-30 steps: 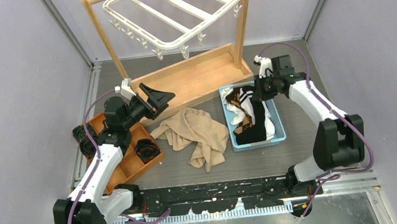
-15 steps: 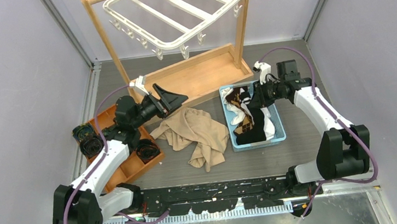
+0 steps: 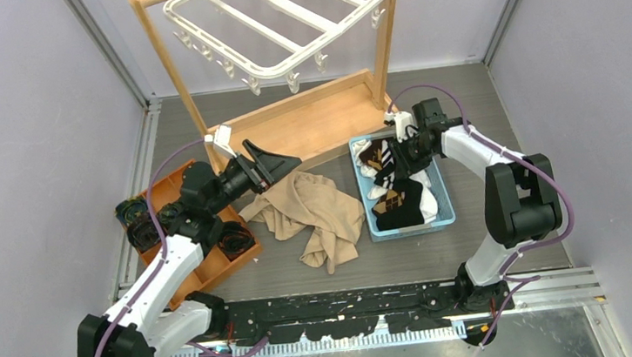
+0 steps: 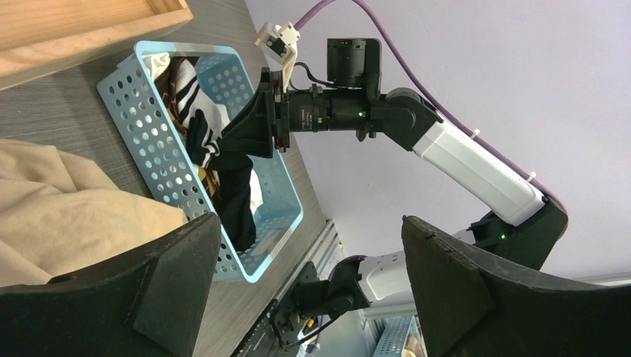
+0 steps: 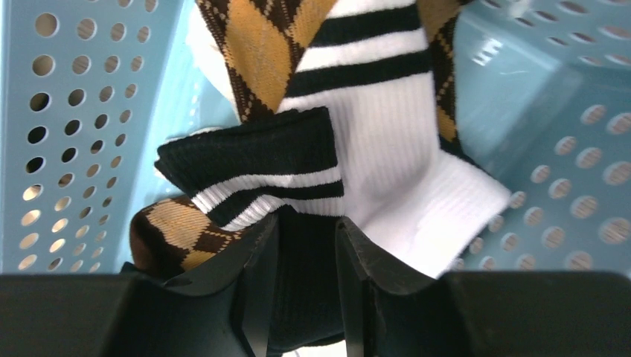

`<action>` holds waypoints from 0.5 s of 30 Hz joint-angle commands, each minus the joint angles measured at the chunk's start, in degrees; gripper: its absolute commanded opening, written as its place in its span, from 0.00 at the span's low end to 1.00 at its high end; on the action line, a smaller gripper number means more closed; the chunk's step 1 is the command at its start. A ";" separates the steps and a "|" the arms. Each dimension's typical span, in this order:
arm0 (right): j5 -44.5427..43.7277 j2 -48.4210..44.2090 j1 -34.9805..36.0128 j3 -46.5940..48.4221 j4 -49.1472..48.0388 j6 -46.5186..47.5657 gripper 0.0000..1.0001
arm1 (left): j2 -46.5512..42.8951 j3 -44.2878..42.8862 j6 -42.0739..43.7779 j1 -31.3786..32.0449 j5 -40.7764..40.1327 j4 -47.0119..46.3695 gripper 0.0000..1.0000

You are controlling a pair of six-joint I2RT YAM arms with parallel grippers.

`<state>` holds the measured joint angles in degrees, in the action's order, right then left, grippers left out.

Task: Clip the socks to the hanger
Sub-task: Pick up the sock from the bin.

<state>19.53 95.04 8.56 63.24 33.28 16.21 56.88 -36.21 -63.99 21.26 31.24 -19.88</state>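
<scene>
Several socks [image 3: 397,197], black striped, brown argyle and white banded, lie in a blue basket [image 3: 451,209]. My right gripper [image 3: 400,157] is over the basket's far end, parted around a black sock with white stripes [image 5: 253,160]. That sock lies in the basket at the gripper's fingertips in the left wrist view [image 4: 205,137]. An argyle sock [image 5: 260,44] and a white sock [image 5: 394,141] lie beneath. My left gripper [image 3: 280,160] is open and empty [image 4: 309,223], above a beige cloth. The white hanger [image 3: 280,24] hangs on a wooden stand at the back.
A beige cloth [image 3: 316,218] lies crumpled between the arms. An orange tray [image 3: 203,264] with rolled dark socks sits at the left. The wooden stand's base tray [image 3: 308,127] lies behind the cloth and basket. Grey walls close in both sides.
My left gripper has moved slightly right, near the cloth's far edge. My right wrist has come down over the basket's far end.
</scene>
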 commanded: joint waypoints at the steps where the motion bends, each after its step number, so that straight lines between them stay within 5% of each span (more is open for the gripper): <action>1: -4.90 -4.92 -0.05 2.05 -1.91 1.79 0.41 | -2.12 1.06 1.37 0.10 -2.03 0.28 0.92; 15: 1.49 -7.06 -0.07 2.59 -1.60 0.33 0.11 | -1.35 -0.06 1.15 0.10 -0.50 0.48 0.90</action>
<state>17.32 90.61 8.56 63.46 32.40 17.23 56.36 -35.40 -63.86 21.26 30.04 -18.52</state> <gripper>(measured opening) 0.117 0.905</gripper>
